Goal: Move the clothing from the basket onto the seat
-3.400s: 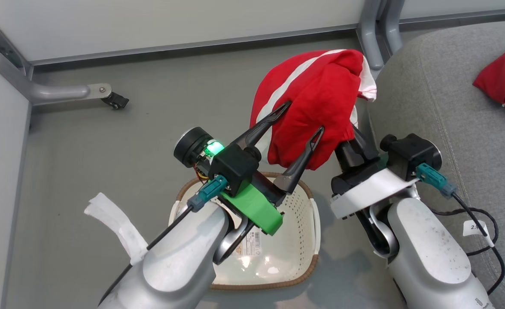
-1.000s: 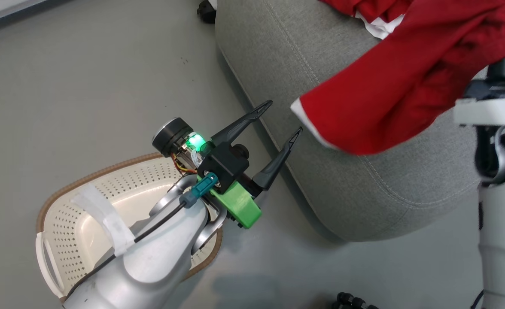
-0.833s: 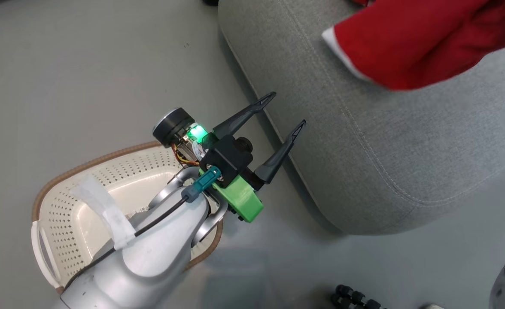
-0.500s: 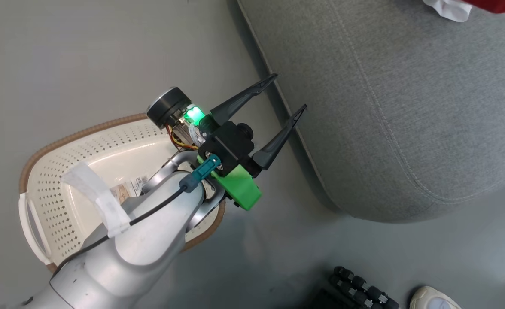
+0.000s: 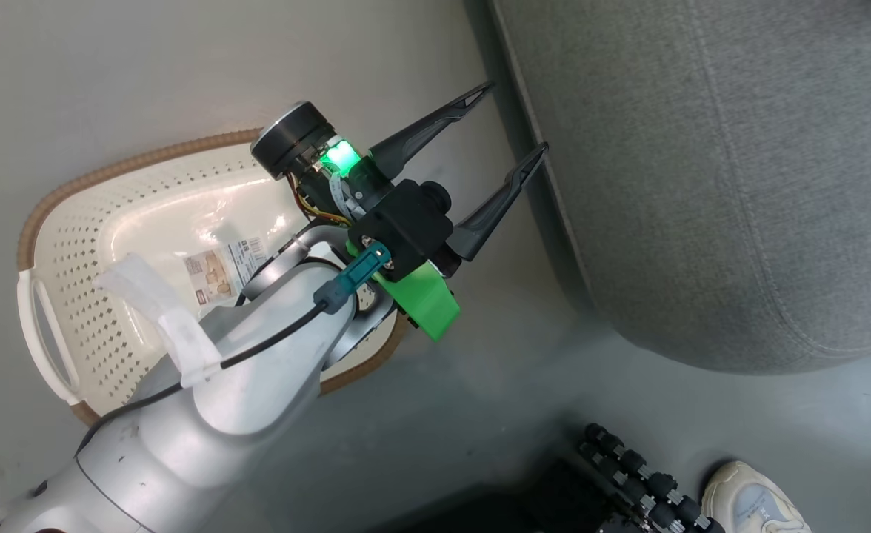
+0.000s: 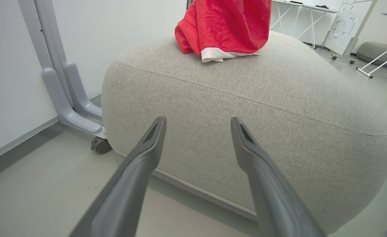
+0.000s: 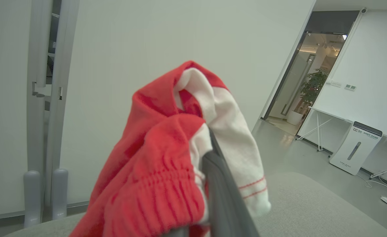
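Near the seat (image 5: 702,185), basket (image 5: 109,244) holds a label (image 5: 221,268); left hand (image 5: 517,116) spread empty, right hand (image 7: 208,154) grips clothing (image 7: 154,158).

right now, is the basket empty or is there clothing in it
Empty where visible: the basket's bare bottom and paper label show; the left arm hides part.

Left gripper (image 5: 515,117) (image 6: 197,120): fingers spread, nothing between them
Straight ahead: seat (image 5: 702,185) (image 6: 246,98) side wall, close, blocks the way
Floor (image 5: 509,333) between basket (image 5: 80,296) and seat: bare strip, passable
Basket mouth: partly under the left arm
Seat top: near half bare; red clothing (image 6: 226,26) stands on the far part
Beside seat: grey frame legs (image 6: 65,89) and a castor (image 6: 98,144)
By seat's corner: shoe (image 5: 754,500), black ribbed thing (image 5: 628,466)
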Available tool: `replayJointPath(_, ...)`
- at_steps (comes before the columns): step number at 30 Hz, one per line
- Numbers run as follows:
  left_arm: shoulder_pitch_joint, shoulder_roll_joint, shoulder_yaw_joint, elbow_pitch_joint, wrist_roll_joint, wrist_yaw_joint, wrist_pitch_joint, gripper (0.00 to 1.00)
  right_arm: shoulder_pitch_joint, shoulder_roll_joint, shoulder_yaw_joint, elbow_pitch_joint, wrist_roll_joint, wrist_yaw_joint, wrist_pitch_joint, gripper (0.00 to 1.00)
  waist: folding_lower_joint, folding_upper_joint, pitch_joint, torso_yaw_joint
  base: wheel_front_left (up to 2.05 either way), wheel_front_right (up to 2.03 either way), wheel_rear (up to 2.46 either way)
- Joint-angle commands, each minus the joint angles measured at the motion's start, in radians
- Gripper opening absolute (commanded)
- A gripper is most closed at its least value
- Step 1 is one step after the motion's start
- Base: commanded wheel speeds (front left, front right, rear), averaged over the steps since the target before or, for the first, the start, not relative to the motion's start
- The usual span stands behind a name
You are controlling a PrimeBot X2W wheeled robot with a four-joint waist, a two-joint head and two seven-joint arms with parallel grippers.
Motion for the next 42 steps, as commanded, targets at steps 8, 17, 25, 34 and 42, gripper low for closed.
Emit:
replayJointPath(8,-0.037,0.012,-0.002,-0.014,0.004,0.008,-0.003,1.0,0.058,0.029,-0.01,0.119,-0.029,-0.001,-0.002,0.0,0.0,0.0,0.069,0.047,0.0,0.0,0.0)
replayJointPath(17,-0.046,0.015,-0.005,-0.015,-0.002,0.014,-0.012,1.0,0.089,0.055,-0.022,0.225,-0.044,-0.001,-0.002,0.0,0.0,0.0,0.083,0.066,0.0,0.0,0.0)
replayJointPath(25,-0.019,0.011,-0.001,0.004,-0.014,0.024,-0.025,1.0,0.128,0.08,-0.028,0.172,-0.046,-0.001,-0.002,1.0,0.0,0.0,0.022,0.059,0.0,0.0,0.0)
replayJointPath(34,0.049,-0.002,0.024,0.023,-0.042,0.043,-0.039,1.0,0.326,0.127,-0.004,0.042,-0.015,-0.001,-0.002,1.0,0.0,0.0,-0.12,0.051,0.0,0.0,0.0)
replayJointPath(42,0.154,-0.017,0.088,-0.002,-0.066,0.065,-0.04,1.0,0.546,0.159,0.06,-0.114,0.024,-0.001,-0.002,1.0,0.0,0.0,-0.261,0.077,0.0,0.0,0.0)
